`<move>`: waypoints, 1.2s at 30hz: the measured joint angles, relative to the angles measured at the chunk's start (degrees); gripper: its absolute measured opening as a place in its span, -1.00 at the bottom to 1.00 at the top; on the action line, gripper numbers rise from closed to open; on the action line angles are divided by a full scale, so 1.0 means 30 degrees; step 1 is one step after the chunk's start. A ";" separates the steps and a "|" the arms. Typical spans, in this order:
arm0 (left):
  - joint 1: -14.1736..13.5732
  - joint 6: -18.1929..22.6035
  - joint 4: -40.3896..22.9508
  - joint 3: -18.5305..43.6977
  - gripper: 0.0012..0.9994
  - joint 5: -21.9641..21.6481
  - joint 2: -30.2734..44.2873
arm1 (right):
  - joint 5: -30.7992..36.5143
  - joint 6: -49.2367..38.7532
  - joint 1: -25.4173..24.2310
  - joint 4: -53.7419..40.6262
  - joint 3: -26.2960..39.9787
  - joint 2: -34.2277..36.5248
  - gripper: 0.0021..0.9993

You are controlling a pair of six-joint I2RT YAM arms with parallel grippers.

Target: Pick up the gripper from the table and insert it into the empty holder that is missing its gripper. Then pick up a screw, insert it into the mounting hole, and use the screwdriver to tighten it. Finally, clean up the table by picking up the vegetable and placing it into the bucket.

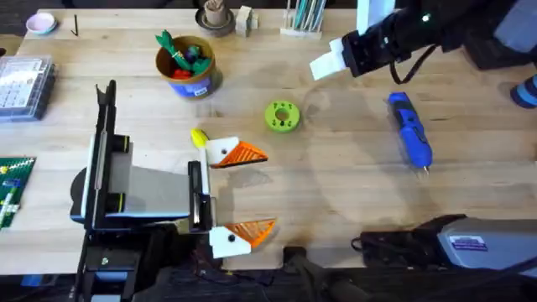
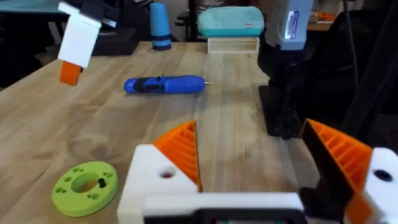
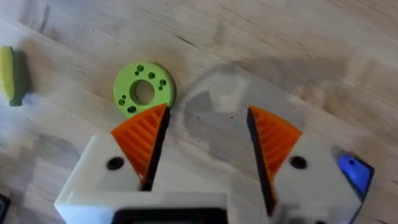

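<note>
My left gripper (image 1: 268, 190) rests open near the table's front, an orange ribbed tip on each white finger base (image 2: 249, 127). Above the table's far right hangs my right gripper (image 1: 325, 64), open and empty, also with two orange tips (image 3: 207, 113). Dark mounting holes (image 3: 114, 163) show in its white bases. The gripper piece to insert is already in my left gripper's holder. The blue screwdriver (image 1: 409, 131) lies right of centre. The yellow vegetable (image 1: 199, 137) lies beside the left gripper's far finger. The tan bucket (image 1: 201, 80) holds red and green toy vegetables. A green disc (image 1: 282, 117) sits mid-table.
A clear parts box (image 1: 25, 84) and a green studded board (image 1: 13, 189) sit at the left edge. Along the back stand a brown cup of sticks (image 1: 216, 17), a pink dish (image 1: 40, 23) and a rack (image 1: 304, 21). A small dark piece (image 2: 99, 182) sits in the green disc.
</note>
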 joint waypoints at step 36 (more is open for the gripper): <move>0.0000 -0.2160 0.0000 0.0000 0.99 -0.5230 0.0000 | -0.0486 -0.0670 0.3446 -0.0043 -0.0871 0.1661 0.59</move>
